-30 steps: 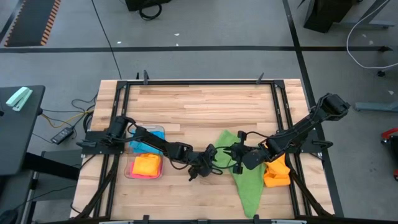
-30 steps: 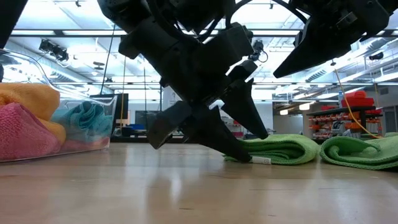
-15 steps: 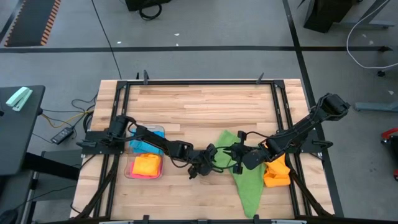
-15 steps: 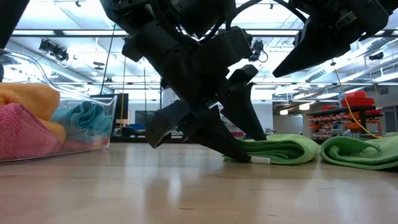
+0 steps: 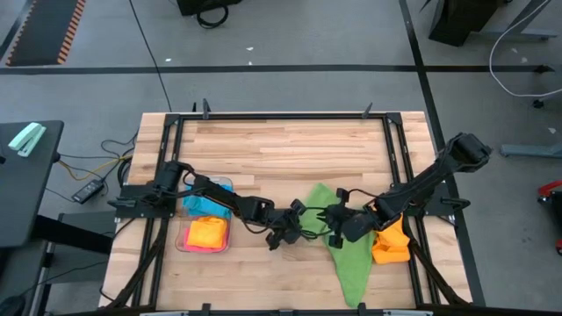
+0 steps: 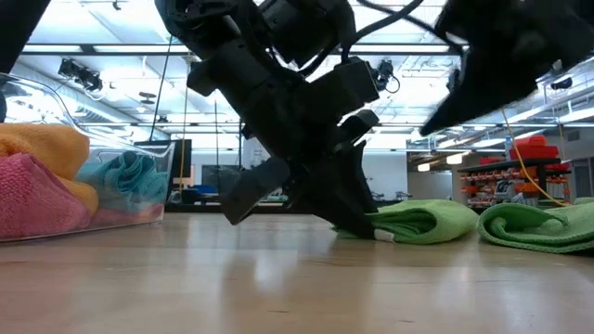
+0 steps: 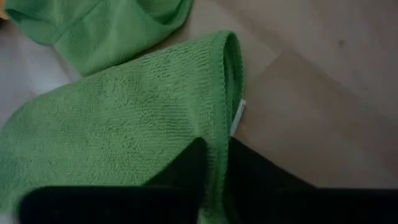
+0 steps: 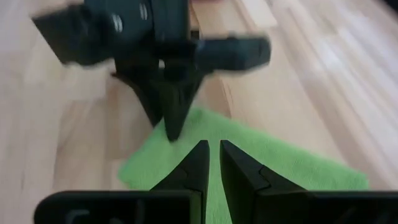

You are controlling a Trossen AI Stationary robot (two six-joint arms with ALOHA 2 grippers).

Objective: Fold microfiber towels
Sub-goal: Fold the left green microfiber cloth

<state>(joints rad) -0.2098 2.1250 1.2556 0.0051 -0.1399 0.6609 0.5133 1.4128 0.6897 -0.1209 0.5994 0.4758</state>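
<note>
Start at the left gripper: its fingers are pinched on the hemmed edge of the green towel, close to the white tag. In the low view, note that this gripper sits at table level, right at the towel's rolled edge.

Check the right gripper next: its fingers stand narrow, nearly together, with nothing between them. It hovers well above the same towel, facing the left gripper across it.

Locate the towel in the high view: it lies at the table's front centre-right, long axis running from the near edge up toward the middle. From the left gripper, the cloth extends toward the right arm.

Judge the left arm nearer, as it alone grips the edge. The fold likely carries that edge across the towel's long axis
</note>
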